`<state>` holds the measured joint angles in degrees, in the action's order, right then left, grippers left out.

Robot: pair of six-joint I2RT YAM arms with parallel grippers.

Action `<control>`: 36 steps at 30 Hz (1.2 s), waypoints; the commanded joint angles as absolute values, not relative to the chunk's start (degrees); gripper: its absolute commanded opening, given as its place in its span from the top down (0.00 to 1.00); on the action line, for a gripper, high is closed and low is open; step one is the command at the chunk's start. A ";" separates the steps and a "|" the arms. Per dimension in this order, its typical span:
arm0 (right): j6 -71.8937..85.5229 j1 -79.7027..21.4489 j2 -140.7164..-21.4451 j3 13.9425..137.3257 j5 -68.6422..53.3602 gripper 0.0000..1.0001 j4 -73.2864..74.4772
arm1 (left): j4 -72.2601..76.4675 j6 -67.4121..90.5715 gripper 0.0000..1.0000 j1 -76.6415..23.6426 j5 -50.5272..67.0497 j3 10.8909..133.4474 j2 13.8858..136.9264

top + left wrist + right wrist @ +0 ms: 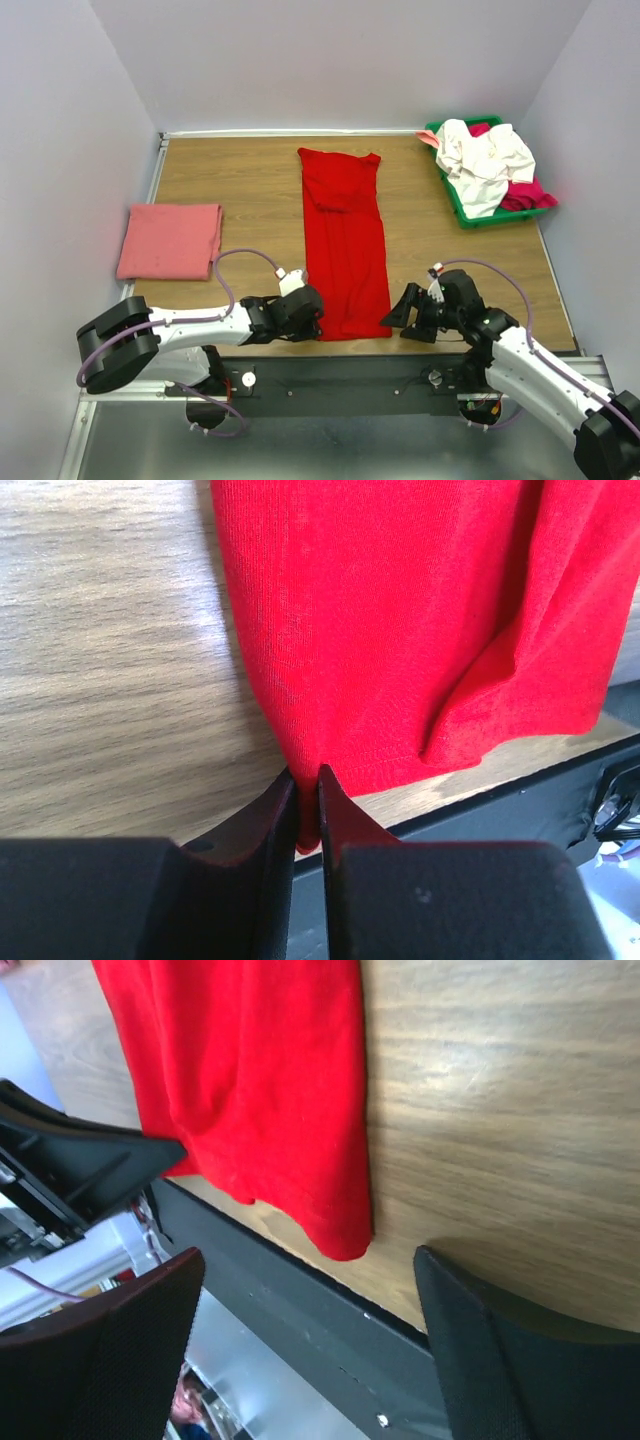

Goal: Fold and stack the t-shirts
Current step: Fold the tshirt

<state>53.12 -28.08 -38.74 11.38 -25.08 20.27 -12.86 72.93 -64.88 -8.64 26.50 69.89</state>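
Left gripper [307,780], arm low, pinches the near hem corner of the bright red cloth t-shirt [345,235]. Right gripper [404,310] hovers spread beside the opposite corner.

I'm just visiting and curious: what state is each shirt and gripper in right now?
red t-shirt: folded into a long strip, lying flat.
left gripper: shut on the red t-shirt's near corner.
right gripper: open, holding nothing.
pink t-shirt: folded square.
heap of t-shirts: white and magenta, unfolded, in the green tray.
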 commanded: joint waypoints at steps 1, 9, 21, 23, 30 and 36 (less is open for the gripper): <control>55.28 -29.88 -40.25 10.28 -22.86 0.12 22.42 | -17.23 72.95 0.79 -65.13 -7.47 24.52 70.58; 57.48 -33.75 -47.89 9.41 -20.22 0.24 14.34 | -16.17 73.21 0.83 -65.13 -6.86 23.65 69.79; 58.54 -34.63 -48.08 7.65 -18.19 0.99 14.58 | -15.91 73.39 0.88 -65.13 -6.42 23.38 69.70; 58.10 -34.63 -46.68 8.08 -17.58 1.00 16.86 | -16.35 73.30 0.89 -65.13 -6.33 23.20 69.35; 56.69 -34.63 -38.95 9.49 -17.58 1.00 27.76 | -17.84 72.43 0.99 -65.21 -6.59 23.55 68.55; 56.51 -34.63 -38.58 10.19 -18.02 1.00 27.86 | -18.02 71.46 1.00 -66.35 -5.36 23.82 69.43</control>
<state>57.76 -34.20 -38.70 8.95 -19.29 23.79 -12.12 73.34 -65.14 -6.68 25.04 68.42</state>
